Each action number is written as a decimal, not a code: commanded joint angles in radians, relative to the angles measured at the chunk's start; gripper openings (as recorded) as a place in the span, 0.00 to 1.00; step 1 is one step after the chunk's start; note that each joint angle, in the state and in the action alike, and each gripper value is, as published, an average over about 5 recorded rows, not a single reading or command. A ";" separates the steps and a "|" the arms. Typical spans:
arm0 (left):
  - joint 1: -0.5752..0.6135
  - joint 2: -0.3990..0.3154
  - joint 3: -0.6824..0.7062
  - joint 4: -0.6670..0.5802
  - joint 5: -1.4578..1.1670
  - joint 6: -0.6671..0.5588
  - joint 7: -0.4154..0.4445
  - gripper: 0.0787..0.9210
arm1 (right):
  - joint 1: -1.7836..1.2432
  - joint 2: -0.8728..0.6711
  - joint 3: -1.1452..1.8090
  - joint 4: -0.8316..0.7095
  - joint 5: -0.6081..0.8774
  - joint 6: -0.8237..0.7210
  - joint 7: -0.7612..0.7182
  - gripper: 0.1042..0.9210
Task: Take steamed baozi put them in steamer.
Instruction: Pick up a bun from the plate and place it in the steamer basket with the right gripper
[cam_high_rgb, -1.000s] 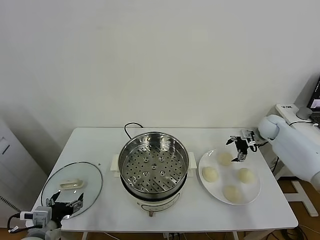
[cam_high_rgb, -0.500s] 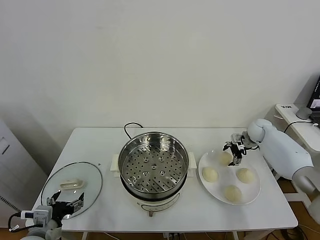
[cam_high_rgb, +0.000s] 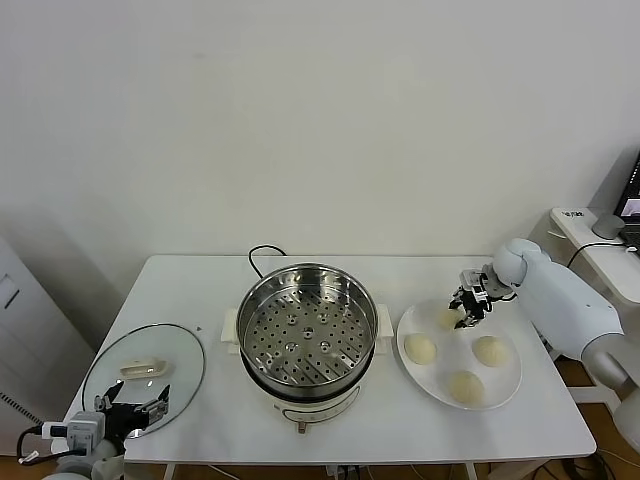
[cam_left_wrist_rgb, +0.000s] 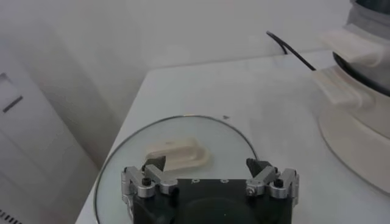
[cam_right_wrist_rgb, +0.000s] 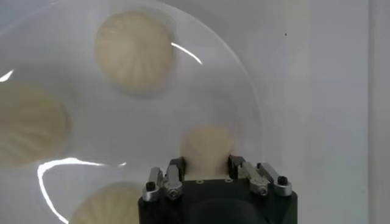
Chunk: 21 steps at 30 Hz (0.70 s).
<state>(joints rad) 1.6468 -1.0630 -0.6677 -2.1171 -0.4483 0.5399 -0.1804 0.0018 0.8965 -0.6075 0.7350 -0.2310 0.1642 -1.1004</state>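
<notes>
Currently we see four steamed baozi on a white plate (cam_high_rgb: 505, 385) at the right of the head view, all still outside the steamer. One baozi (cam_right_wrist_rgb: 207, 146) lies at the plate's far side, and our right pincer (cam_high_rgb: 468, 308) is down over it, its fingers (cam_right_wrist_rgb: 175, 170) pressed against both flanks of the bun, clenched on it while it rests on the plate. The other three buns (cam_high_rgb: 420, 348) sit around the plate: one toward the steamer, one to the right, one nearest the lower edge of the frame.

The steamer (cam_high_rgb: 307, 335) stands at the middle of the counter (cam_high_rgb: 400, 430), just left of the plate; its perforated basket floor is bare, nothing inside. A black cord (cam_high_rgb: 262, 252) runs from behind it.

Farther left, a round glass lid (cam_high_rgb: 143, 375) with a white handle lies flat on the counter. Our left pincer (cam_high_rgb: 130, 412) waits at the lower left of the frame, over the lid's near edge, fingers (cam_left_wrist_rgb: 152, 176) spread wide and grasping nothing.
</notes>
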 joint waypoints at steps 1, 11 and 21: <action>0.008 -0.002 -0.001 -0.006 0.000 0.001 -0.001 0.88 | 0.133 -0.091 -0.150 0.185 0.158 -0.021 -0.011 0.42; 0.007 -0.004 0.012 -0.015 0.006 0.004 -0.002 0.88 | 0.541 -0.071 -0.412 0.388 0.390 0.145 -0.106 0.42; 0.012 -0.004 0.018 -0.021 0.016 0.005 -0.002 0.88 | 0.629 0.173 -0.428 0.352 0.382 0.444 -0.170 0.43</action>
<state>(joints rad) 1.6568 -1.0672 -0.6520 -2.1366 -0.4354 0.5449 -0.1825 0.4773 0.9241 -0.9517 1.0412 0.0869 0.3863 -1.2202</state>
